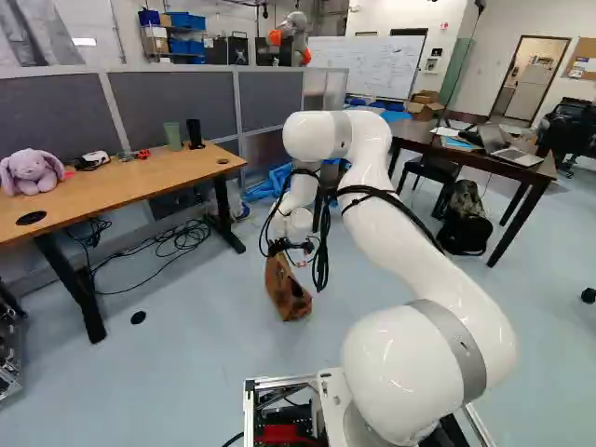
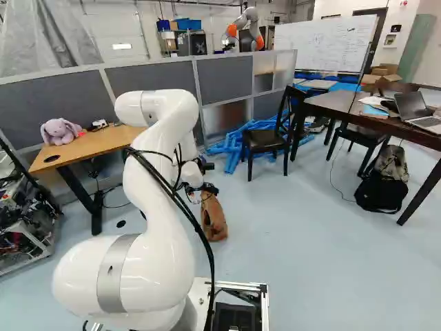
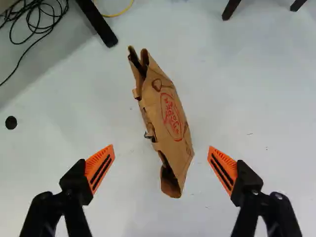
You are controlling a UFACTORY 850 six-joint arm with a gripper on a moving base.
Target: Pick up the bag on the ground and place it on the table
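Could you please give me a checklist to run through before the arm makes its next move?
1. Gripper open: ok, its fingers stand wide apart.
2. Bag within the gap: ok, it lies ahead of and between the fingers, touching neither.
3. Fingers low enough to grip: cannot tell, their height over the floor is unclear.
4. Floor cables away from the bag: ok.
5. Target table settled: cannot tell, a light table and a dark table both show.
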